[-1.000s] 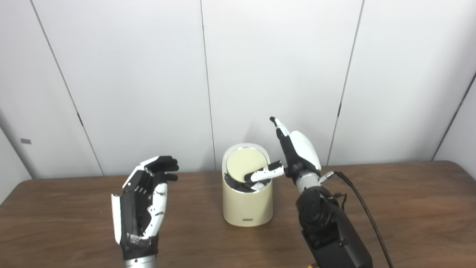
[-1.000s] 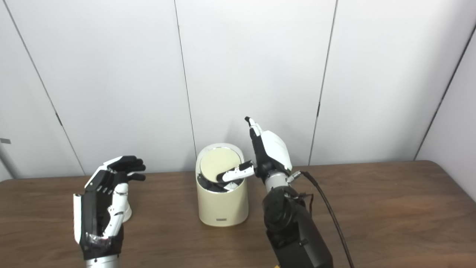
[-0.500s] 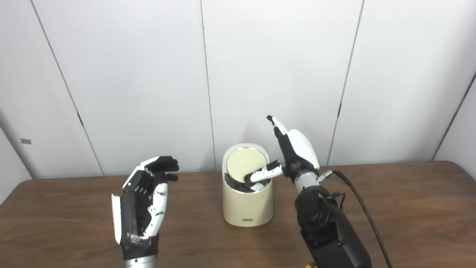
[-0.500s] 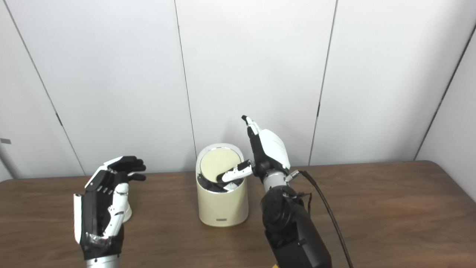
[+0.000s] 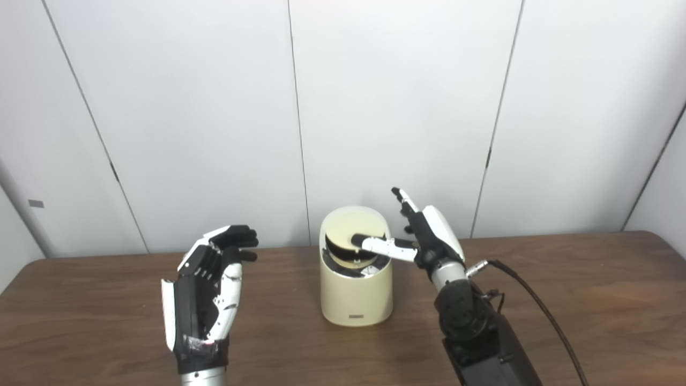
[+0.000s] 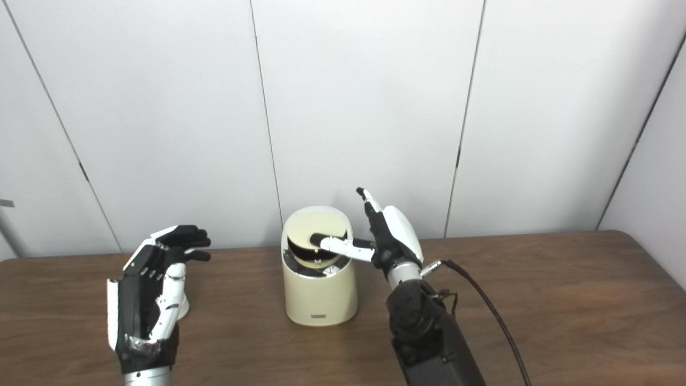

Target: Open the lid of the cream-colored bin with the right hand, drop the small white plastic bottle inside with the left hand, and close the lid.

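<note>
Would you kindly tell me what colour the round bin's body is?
The round bin's body is cream, clearest in the left eye view.

1. The left hand (image 5: 206, 289) stands upright at near left, palm turned right, fingers (image 5: 236, 236) close together and curled forward at the tips, holding nothing.
2. The right hand (image 5: 426, 238) is raised right of centre, its white back facing right, fingers pointing up and away.
3. Its thumb (image 5: 378, 245) stretches out to the left.
4. The right forearm (image 5: 477, 332) rises from the bottom edge.
</note>
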